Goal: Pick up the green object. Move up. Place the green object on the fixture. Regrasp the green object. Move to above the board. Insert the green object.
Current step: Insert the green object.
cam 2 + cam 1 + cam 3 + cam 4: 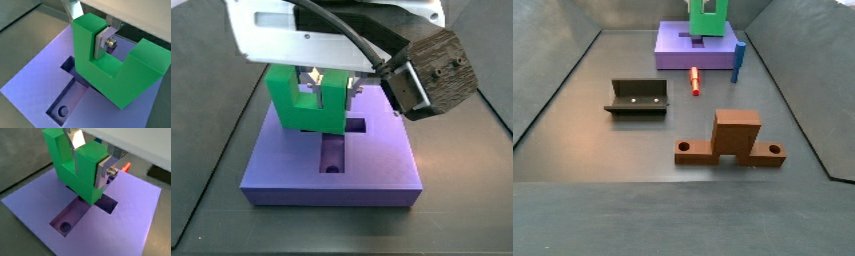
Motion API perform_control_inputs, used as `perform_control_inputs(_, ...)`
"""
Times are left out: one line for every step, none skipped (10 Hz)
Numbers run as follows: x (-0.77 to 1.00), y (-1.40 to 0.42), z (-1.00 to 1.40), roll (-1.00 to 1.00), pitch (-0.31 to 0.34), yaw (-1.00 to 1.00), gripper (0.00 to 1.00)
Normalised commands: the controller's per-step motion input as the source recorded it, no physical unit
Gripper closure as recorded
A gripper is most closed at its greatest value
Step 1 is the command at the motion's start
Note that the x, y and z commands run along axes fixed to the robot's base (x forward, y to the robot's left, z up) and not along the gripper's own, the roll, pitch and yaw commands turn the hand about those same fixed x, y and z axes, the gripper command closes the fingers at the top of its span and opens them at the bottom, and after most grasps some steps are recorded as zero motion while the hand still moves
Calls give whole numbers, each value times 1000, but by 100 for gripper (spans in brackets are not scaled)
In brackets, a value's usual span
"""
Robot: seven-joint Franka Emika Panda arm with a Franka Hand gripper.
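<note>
My gripper [89, 155] is shut on the green object [77, 170], a chunky U-shaped block; its silver fingers [100, 42] clamp one arm of the U. The block hangs upright over the middle of the lavender board [133, 213]. Its lower end is at the cross-shaped recess [105, 203]; I cannot tell whether it is inside. A round hole [65, 226] shows in the long arm of the recess. In a side view the green object [305, 105] stands over the board [331, 170] beneath the gripper [311, 80]. The dark fixture [636, 97] stands apart, bare.
A thin blue peg [738, 58] stands upright beside the board [680, 45]. A red cylinder [695, 79] lies on the floor in front of it. A brown wooden piece [734, 138] stands nearer. Sloped grey walls enclose the floor.
</note>
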Motion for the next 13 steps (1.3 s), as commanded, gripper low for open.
perform_control_inputs(89, 0, 186, -229, -304, 294, 100)
perform_control_inputs(229, 51, 26, -487, -224, 149, 100)
perform_control_inputs(257, 74, 11, -487, -230, 117, 100)
perform_control_inputs(291, 129, 237, -263, -279, 114, 100)
perform_control_inputs(320, 531, 480, -300, -164, 100, 100)
perform_control_inputs(177, 586, 131, -109, 0, 200, 100)
perform_control_inputs(0, 651, -17, -139, 0, 0, 100)
perform_control_inputs(-97, 269, -191, -226, -29, 0, 100)
perform_control_inputs(0, -40, -20, -147, 0, 11, 100)
perform_control_inputs(51, -183, 0, -143, 46, 0, 100)
perform_control_inputs(203, -274, 11, -130, 94, 0, 100)
perform_control_inputs(263, -203, 0, -147, 94, 0, 100)
perform_control_inputs(174, -89, -111, -170, 36, 14, 100)
